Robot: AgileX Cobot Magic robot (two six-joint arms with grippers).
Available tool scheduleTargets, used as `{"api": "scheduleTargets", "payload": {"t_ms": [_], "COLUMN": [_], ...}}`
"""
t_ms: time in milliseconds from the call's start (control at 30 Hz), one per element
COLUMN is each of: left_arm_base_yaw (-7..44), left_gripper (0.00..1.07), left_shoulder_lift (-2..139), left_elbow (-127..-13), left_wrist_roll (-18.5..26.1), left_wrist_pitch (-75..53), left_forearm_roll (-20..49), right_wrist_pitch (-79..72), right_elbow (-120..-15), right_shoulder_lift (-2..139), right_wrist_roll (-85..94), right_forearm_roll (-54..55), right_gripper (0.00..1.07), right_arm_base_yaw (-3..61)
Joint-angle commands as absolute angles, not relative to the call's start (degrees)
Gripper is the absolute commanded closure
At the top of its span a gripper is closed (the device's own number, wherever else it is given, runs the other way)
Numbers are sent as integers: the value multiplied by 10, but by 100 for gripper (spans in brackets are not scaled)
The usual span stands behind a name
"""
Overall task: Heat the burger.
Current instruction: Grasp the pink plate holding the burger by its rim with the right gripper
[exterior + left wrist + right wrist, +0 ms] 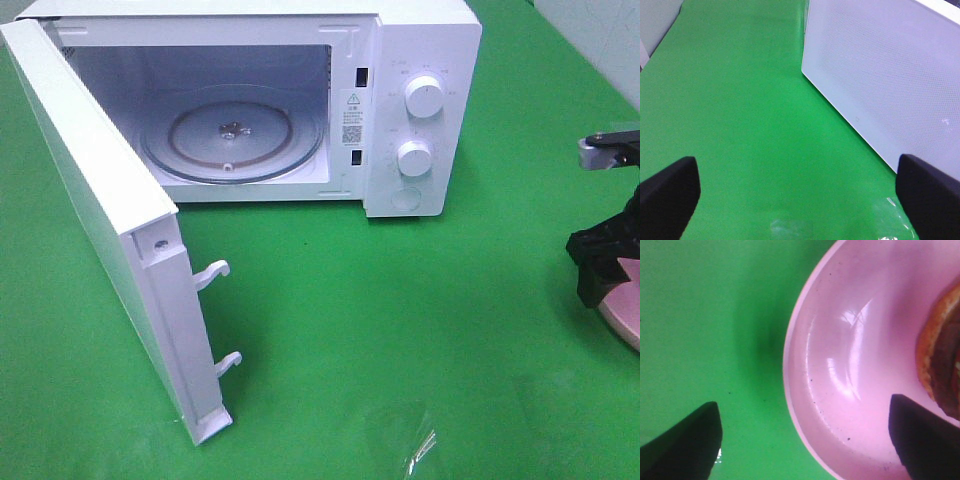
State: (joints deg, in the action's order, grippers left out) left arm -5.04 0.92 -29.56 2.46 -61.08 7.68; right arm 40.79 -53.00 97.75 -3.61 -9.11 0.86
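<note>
Green bench [400, 330], microwave [430, 60] door swung wide at the upper left. The burger [940, 365] sits on a pink plate [626, 310] at the right edge. It looks soft and squishy, so I think the stiff plate rim is safer to grab. The right gripper [805, 437] and left gripper [800, 195] are spread wide, holding nothing.

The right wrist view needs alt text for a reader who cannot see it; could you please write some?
The open right gripper hangs over the rim of a pink plate, one finger above the plate and the other above the green table. A burger sits on the plate, cut off by the picture's edge.
</note>
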Motion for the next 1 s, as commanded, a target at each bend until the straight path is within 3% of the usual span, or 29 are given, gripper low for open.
{"api": "scheduleTargets", "payload": {"t_ms": [33, 1000], "left_arm_base_yaw": [-49, -49], "left_gripper": [8, 8], "left_shoulder_lift": [7, 7], "left_elbow": [-296, -296], "left_wrist_roll": [22, 22], "left_wrist_pitch": [-614, -614], "left_forearm_roll": [75, 75], "right_wrist_pitch": [392, 318], "right_elbow": [-533, -532], "right_shoulder_lift": [997, 1084], "right_wrist_roll": [-26, -36], "right_forearm_roll": [-77, -83], "right_gripper": [22, 31], "right_arm_base_yaw": [5, 5]}}
